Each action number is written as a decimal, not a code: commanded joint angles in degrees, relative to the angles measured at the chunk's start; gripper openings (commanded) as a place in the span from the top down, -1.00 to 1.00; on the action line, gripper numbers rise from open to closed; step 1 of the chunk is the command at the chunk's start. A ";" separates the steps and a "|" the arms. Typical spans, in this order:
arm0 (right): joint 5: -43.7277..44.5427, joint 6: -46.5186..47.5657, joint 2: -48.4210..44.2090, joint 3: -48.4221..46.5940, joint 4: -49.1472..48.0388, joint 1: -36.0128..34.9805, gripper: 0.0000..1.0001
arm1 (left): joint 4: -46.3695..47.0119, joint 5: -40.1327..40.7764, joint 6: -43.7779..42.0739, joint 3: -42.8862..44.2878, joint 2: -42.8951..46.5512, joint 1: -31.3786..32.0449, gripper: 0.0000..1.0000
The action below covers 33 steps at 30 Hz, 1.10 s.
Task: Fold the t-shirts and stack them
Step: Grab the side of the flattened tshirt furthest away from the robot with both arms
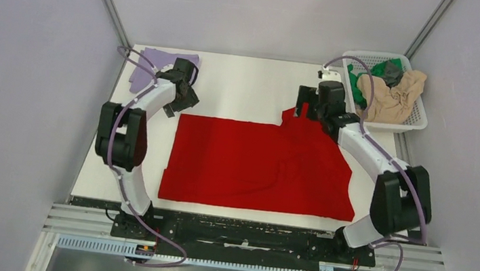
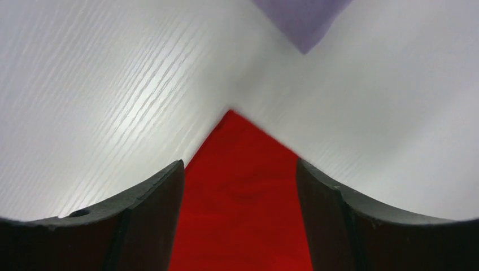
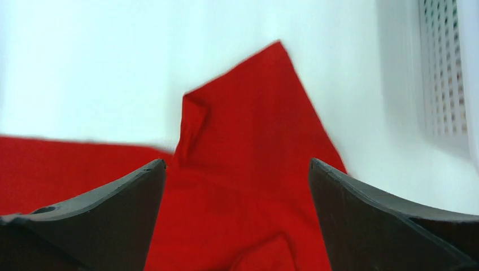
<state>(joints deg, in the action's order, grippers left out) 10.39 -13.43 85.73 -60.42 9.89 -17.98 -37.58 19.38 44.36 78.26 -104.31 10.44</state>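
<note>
A bright red t-shirt lies spread flat on the white table, with a raised flap at its far right corner. My left gripper hovers open over the shirt's far left corner. My right gripper hovers open over the far right flap. Neither holds cloth. A folded lavender t-shirt lies at the far left of the table; its tip shows in the left wrist view. Beige, green and dark grey shirts lie bunched in the basket.
A white plastic mesh basket stands at the far right, on the table corner; its wall shows in the right wrist view. Grey enclosure walls rise on both sides. The metal rail with the arm bases runs along the near edge.
</note>
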 commanded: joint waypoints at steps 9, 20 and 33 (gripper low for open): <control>0.57 6.19 24.49 -23.28 -4.97 3.86 -0.96 | -6.01 1.80 -1.80 14.09 -17.41 -0.33 -0.31; 1.70 6.70 37.03 -32.90 -5.14 4.10 -0.96 | -7.24 0.01 0.95 7.78 -16.22 -0.16 0.12; 1.19 6.65 45.05 -37.76 -5.68 3.89 -0.74 | -7.86 0.84 0.24 4.97 -10.51 0.36 0.96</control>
<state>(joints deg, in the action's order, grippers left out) 12.12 -7.27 128.66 -94.76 6.24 -13.89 -41.60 19.51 44.99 84.55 -117.14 10.31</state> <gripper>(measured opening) 0.923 0.032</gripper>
